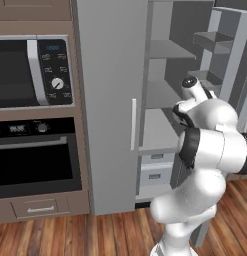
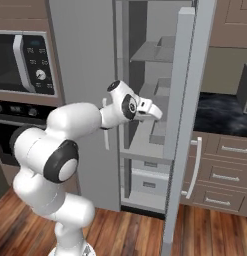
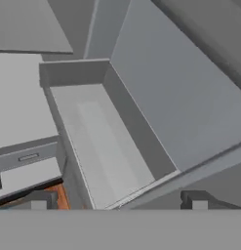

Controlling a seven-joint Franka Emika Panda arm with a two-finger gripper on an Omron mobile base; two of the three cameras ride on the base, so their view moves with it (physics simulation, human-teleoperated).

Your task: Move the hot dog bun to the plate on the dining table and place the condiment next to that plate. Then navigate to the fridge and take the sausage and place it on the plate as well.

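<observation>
Two dark fingertips (image 3: 38,201) stand wide apart, the gripper (image 3: 117,202) open and holding nothing, poised inside the fridge (image 2: 145,125). Just beyond lies a smooth grey rectangular door bin (image 3: 105,141). Farther in, flat matte shelves (image 1: 160,95); no sausage can be made out.

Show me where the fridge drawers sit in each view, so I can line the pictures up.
Left base view: the fridge drawers are low and right of centre, just left of the white arm.
Right base view: the fridge drawers are low and near centre, under the bottom shelf.
Hand view: the fridge drawers are at the left edge, low.
Shared landmark: the wooden floor directly below them.
</observation>
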